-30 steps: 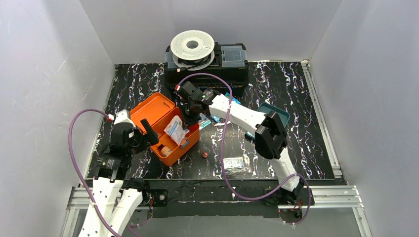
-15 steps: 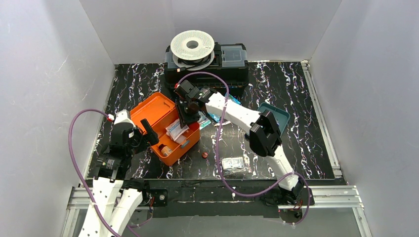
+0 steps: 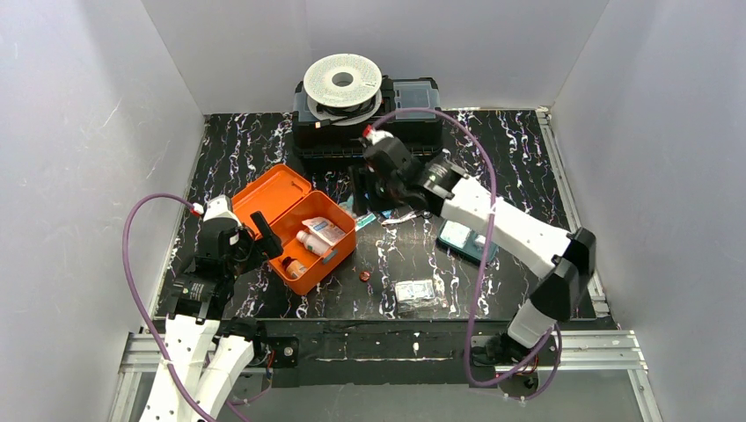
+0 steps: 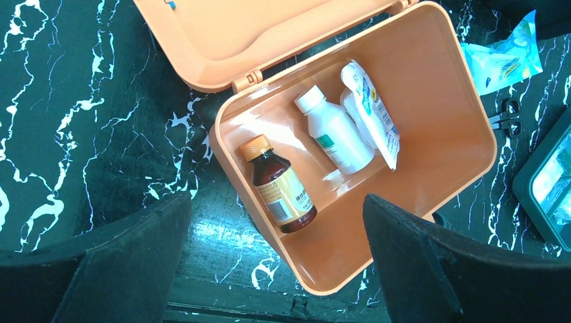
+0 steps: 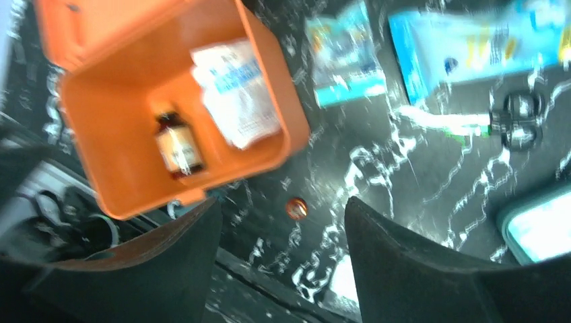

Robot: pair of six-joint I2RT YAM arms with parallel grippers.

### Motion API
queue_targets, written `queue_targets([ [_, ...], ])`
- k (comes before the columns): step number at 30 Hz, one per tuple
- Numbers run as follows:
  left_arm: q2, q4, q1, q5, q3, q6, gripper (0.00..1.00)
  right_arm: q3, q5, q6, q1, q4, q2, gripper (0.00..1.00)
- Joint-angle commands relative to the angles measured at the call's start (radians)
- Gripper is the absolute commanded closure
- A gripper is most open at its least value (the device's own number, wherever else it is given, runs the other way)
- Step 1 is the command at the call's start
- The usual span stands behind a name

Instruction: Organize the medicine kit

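Observation:
The medicine kit lies open on the left half of the mat, its orange lid folded back. Inside lie a brown bottle, a white bottle and a white pouch. My left gripper is open and empty at the kit's near left corner, its point in the left wrist view. To the right of the kit and above the mat hangs my right gripper, also open and empty, shown in its own view. That view is blurred.
Blue packets and small scissors lie right of the kit. A teal tray, a clear packet and a small copper disc sit on the mat. A black toolbox carrying a white spool stands at the back.
My right gripper opened and let go of the white pouch, which now lies in the kit. It then drew away to the right. The left arm has stayed still.

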Motion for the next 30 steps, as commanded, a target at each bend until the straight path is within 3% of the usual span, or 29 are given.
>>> queue_targets([
  [1, 0.009, -0.012, -0.002, -0.007, 0.003, 0.004, 0.01, -0.327, 0.055, 0.07, 0.001, 0.063, -0.203, 0.25],
  [13, -0.002, -0.012, -0.002, -0.006, 0.002, 0.004, 0.01, -0.844, 0.06, 0.243, 0.001, 0.097, -0.507, 0.22],
  [30, 0.002, -0.011, -0.002, -0.001, 0.002, 0.004, 0.01, -1.189, 0.033, 0.464, 0.001, 0.114, -0.683, 0.16],
])
